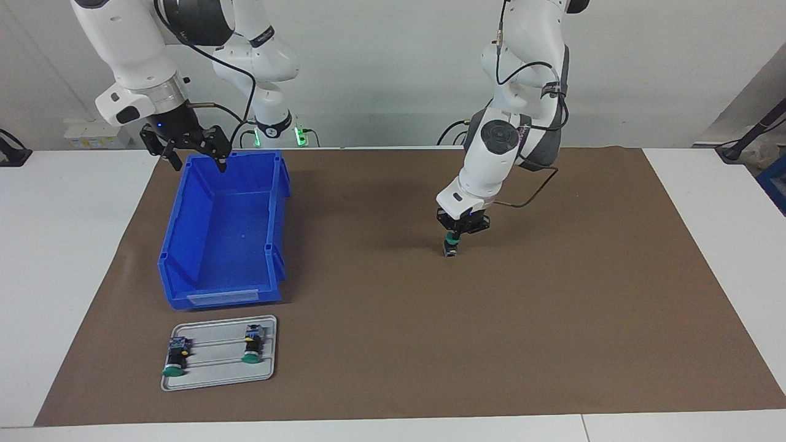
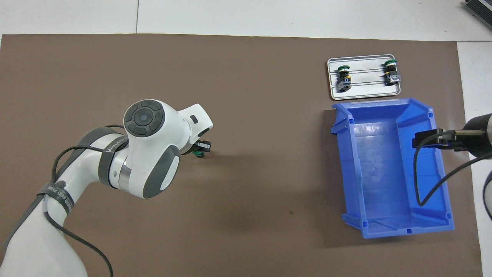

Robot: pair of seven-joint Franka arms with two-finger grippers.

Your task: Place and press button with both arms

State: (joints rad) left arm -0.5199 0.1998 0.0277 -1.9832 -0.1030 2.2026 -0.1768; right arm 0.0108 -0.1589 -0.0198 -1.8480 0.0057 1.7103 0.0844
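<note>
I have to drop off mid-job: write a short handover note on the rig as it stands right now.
Left gripper: shut over the button, which stands on the brown mat, green cap up.
Right gripper: open, waiting over the blue bin, holding nothing.
Two more buttons lie on the metal tray, farther from the robots than the bin.
Done: button picked and brought to the mat.
Left: press, then open.

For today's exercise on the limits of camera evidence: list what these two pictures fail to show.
- Overhead view: left gripper almost wholly hidden by its own arm; only part of the button shows.
- Overhead view: right gripper cut off by the picture's edge.
- Facing view: whether the button touches the mat, too small to tell.
</note>
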